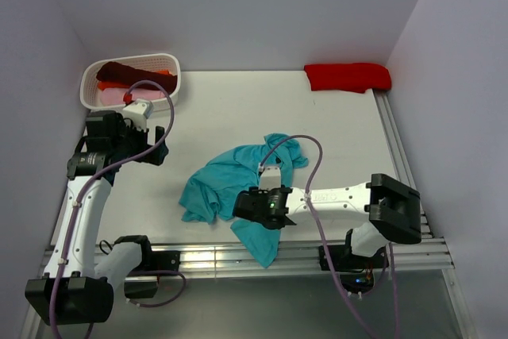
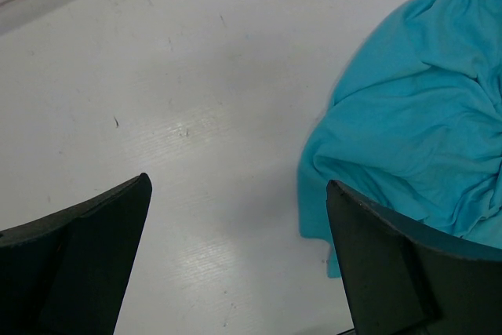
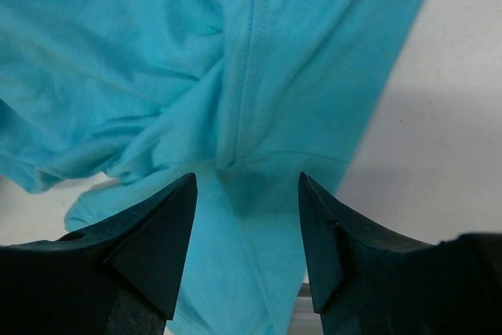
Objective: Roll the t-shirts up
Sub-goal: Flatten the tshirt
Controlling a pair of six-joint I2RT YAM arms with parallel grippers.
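My right fingers (image 3: 149, 249), fairly wide and holding nothing, straddle the near tail of the teal t-shirt (image 1: 230, 180), which lies crumpled mid-counter (image 1: 341, 132) with its seam running away toward the far edge, perhaps already brushing cloth, while my left fingers (image 2: 78, 249), wide too, hover beside its left edge.

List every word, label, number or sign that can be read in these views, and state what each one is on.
No text here can be read.
Faint grey marking on the right arm's white link: too small and blurred to read.
Teal t-shirt: no print or label shows in any view.
Red t-shirt: plain, no text.
Basket: no text or label visible.
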